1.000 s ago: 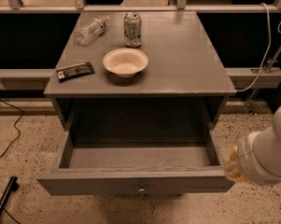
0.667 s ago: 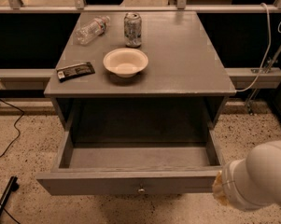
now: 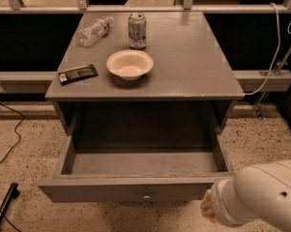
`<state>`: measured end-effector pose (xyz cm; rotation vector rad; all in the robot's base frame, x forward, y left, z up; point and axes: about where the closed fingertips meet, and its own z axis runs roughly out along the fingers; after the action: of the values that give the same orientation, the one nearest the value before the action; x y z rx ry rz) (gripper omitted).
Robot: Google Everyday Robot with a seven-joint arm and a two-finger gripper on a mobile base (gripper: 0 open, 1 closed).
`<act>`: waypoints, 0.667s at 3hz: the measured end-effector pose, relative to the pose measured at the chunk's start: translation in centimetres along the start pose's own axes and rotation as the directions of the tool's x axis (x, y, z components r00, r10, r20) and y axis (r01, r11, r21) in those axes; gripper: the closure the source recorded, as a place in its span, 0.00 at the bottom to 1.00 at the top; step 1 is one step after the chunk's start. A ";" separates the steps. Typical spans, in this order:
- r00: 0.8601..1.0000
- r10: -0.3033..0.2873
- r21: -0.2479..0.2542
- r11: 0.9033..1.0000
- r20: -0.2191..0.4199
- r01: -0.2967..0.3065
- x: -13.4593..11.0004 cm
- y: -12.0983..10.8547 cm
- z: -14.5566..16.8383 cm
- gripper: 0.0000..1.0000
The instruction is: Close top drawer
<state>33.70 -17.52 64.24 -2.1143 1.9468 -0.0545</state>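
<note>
The drawer (image 3: 135, 190) of the grey cabinet (image 3: 193, 57) stands pulled far out toward me. Its inside is empty. A small round metal knob (image 3: 146, 196) sits at the centre of its flat front. The white arm link (image 3: 261, 197) with a tan gripper at its end fills the lower right corner, just below the drawer front's right end. The gripper itself is in view, below the drawer front. There are no drawers below.
On the cabinet top lie a white bowl (image 3: 129, 64), a drink can (image 3: 137, 30), a plastic bottle (image 3: 94, 31) on its side and a dark snack bar (image 3: 78, 74). A white cable (image 3: 275, 57) hangs at the right. A black leg (image 3: 2, 209) stands on the speckled floor at the lower left.
The white arm has moved left and down along the right side, from beside the drawer's right wall to the front right corner. The drawer has not moved.
</note>
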 end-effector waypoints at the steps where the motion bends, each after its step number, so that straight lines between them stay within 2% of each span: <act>1: 0.997 -0.035 0.020 0.999 0.070 0.033 -2.0 -1.2 1.7 1.00; 2: 0.992 -0.053 0.048 0.998 0.116 0.048 -3.9 -4.9 3.7 1.00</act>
<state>38.85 -12.79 62.36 -2.0888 1.8084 0.0160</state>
